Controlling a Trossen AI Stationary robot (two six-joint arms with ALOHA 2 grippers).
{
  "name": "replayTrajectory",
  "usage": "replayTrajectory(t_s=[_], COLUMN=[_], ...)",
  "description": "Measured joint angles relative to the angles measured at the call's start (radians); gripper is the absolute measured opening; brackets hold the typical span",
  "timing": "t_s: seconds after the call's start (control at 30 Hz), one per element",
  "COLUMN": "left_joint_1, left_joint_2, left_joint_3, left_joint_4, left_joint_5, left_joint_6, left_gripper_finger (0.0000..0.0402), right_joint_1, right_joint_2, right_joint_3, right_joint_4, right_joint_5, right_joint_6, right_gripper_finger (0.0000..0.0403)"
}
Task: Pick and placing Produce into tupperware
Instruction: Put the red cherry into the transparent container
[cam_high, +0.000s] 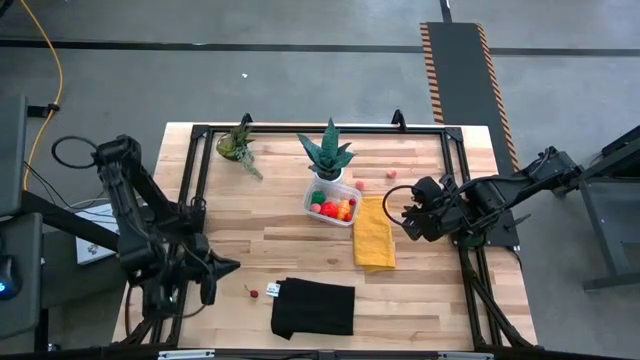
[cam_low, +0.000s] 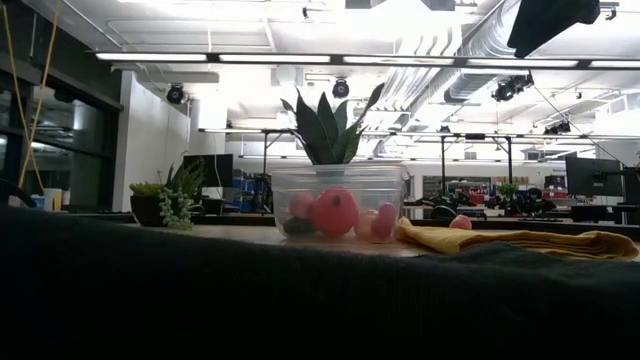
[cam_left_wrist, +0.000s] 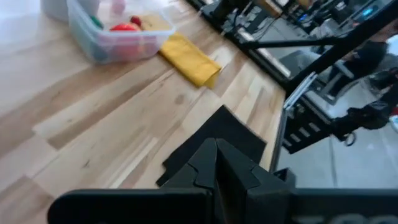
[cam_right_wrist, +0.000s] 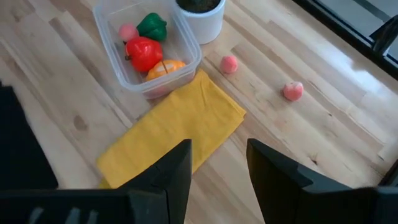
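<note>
The tupperware (cam_high: 331, 203), mid-counter toward the far edge, holds produce (cam_right_wrist: 143, 53); only the right wrist view shows the right gripper (cam_right_wrist: 217, 163) fingers apart, empty, over a yellow cloth (cam_right_wrist: 174, 132); left gripper (cam_left_wrist: 216, 163) fingers together.

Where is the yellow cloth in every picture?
High view: yellow cloth right of the tupperware.
Low view: cloth lies right of the box.
Left wrist view: cloth beside the box.
Right wrist view: cloth in the middle, touching the box.
Shared landmark: the clear tupperware.
</note>
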Motion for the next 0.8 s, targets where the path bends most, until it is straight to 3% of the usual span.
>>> replayTrajectory(t_s=[0.4,0.8], left_joint_1=[-0.001,-0.001], left_joint_2=[0.21,0.256], left_joint_3=[0.0,0.0], left_joint_4=[0.006,-0.032], left_joint_5=[0.055,0.314], left_joint_6=[-0.269,-0.319], left_gripper_finger=[0.0,0.0], right_joint_1=[-0.009,-0.009], right_joint_2=[0.0,0.0], right_joint_3=[0.0,0.0], right_joint_4=[0.007,0.029], right_joint_5=[-0.061,-0.069], right_joint_6=[-0.11,-0.085], right_gripper_finger=[0.0146,0.0146])
